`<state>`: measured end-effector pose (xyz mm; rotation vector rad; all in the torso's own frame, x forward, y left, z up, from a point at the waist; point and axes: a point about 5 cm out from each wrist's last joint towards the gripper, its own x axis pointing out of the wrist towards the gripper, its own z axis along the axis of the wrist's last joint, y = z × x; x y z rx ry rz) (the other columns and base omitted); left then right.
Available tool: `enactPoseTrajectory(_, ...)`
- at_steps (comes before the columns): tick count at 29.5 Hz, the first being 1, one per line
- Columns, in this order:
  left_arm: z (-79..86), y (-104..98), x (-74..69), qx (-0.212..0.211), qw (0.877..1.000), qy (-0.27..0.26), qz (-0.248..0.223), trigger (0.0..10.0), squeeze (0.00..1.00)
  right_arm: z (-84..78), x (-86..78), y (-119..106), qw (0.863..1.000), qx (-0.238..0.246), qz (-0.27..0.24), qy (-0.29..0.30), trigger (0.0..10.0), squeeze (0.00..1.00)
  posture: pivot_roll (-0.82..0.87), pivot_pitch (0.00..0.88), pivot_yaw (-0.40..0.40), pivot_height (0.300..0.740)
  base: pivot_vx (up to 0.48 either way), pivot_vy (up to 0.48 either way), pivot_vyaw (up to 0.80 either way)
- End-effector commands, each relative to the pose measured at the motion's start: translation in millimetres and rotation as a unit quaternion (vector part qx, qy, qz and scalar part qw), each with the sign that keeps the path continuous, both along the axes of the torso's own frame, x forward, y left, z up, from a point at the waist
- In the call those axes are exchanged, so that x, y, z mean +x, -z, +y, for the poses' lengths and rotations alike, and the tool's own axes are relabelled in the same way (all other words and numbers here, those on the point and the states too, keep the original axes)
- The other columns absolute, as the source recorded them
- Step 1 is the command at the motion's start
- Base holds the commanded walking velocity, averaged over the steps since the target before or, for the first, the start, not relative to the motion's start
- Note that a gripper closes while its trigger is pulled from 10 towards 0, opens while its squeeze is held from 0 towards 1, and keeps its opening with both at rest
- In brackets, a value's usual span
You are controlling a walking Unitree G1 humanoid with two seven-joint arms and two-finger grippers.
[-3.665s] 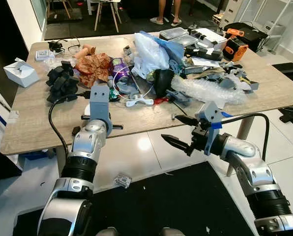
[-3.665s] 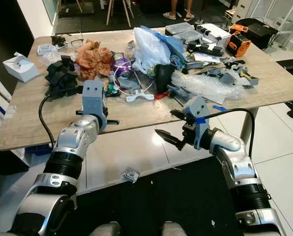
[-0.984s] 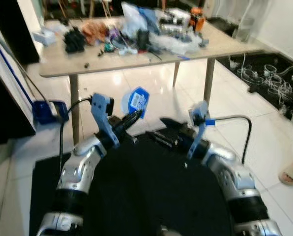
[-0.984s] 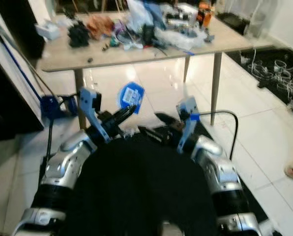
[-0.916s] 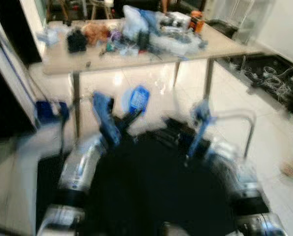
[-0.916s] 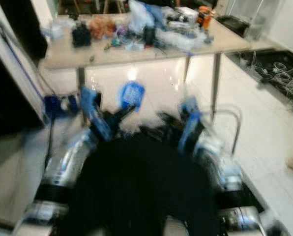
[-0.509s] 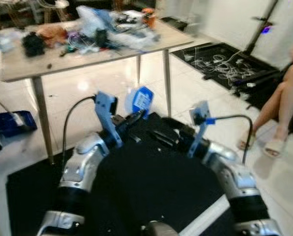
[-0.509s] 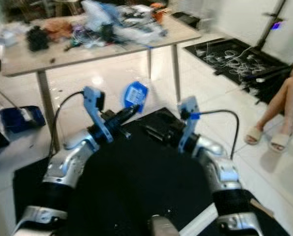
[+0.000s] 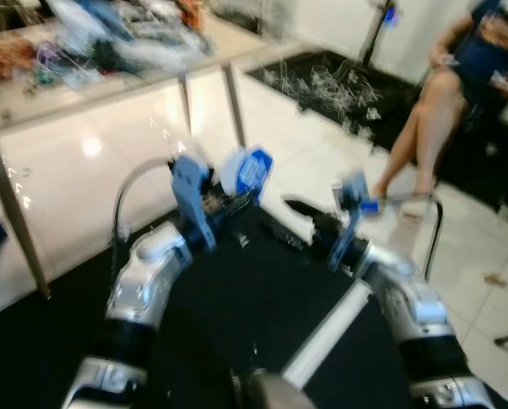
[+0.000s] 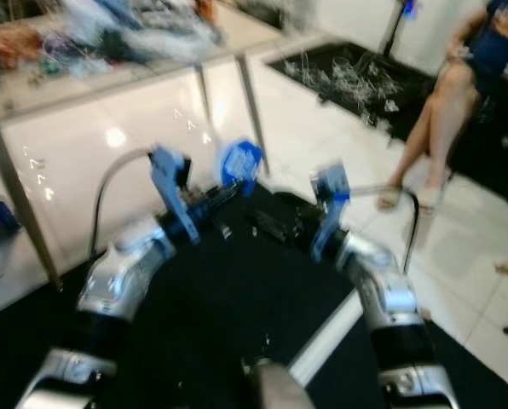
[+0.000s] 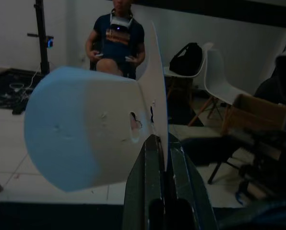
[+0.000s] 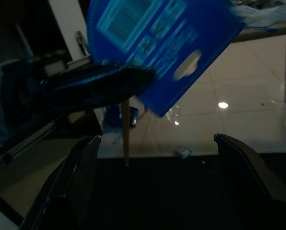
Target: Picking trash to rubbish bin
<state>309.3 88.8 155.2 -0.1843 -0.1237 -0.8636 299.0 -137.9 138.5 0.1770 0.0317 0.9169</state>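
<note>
Left claw [image 9: 247, 199] pinches a flat, glossy blue cardboard package [image 9: 246, 172].

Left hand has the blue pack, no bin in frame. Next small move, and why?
Probably keep turning to find the bin, grip unchanged. The left hand is shut on the blue package, the right hand is open and empty, and ahead are only floor, the cluttered table and a seated person.

The left gripper [image 9: 241, 200] pinches a blue-and-white flat plastic package [image 9: 246, 172]. The right gripper [image 9: 294, 220] is spread beside it. A seated person [image 9: 458, 94] is far right.
</note>
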Motion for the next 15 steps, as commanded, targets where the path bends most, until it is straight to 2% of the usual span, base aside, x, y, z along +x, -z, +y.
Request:
enactPoseTrajectory(1, 1.1, 3.7, -0.6, 0.017, 1.0, 0.001, 0.001, 10.0, 0.0, 0.1, 1.9, -3.7, 1.0, -0.001, -0.009, 0.001, 10.0, 0.0, -0.09, 0.0, -0.02, 0.74, 0.48, 0.0, 0.0)
enactPoseTrajectory(7, -0.3, 3.3, -1.3, 0.023, 1.0, 0.005, -0.003, 10.0, 0.0, 0.4, 1.9, -3.9, 1.0, -0.001, -0.01, 0.002, 10.0, 0.0, -0.09, 0.0, -0.019, 0.74, 0.48, 0.0, 0.0)
enactPoseTrajectory(12, 1.2, 4.7, 1.1, 0.012, 1.0, -0.005, 0.015, 10.0, 0.0, 0.4, 1.9, -4.0, 1.0, -0.002, -0.011, 0.003, 10.0, 0.0, -0.09, 0.0, -0.019, 0.74, 0.48, 0.0, 0.0)
enactPoseTrajectory(15, 2.8, 6.4, 2.5, 0.011, 1.0, -0.013, 0.026, 10.0, 0.0, 0.6, 1.6, -3.6, 1.0, -0.002, -0.008, 0.001, 10.0, 0.0, -0.09, 0.0, -0.019, 0.74, 0.0, 0.0, 0.0)
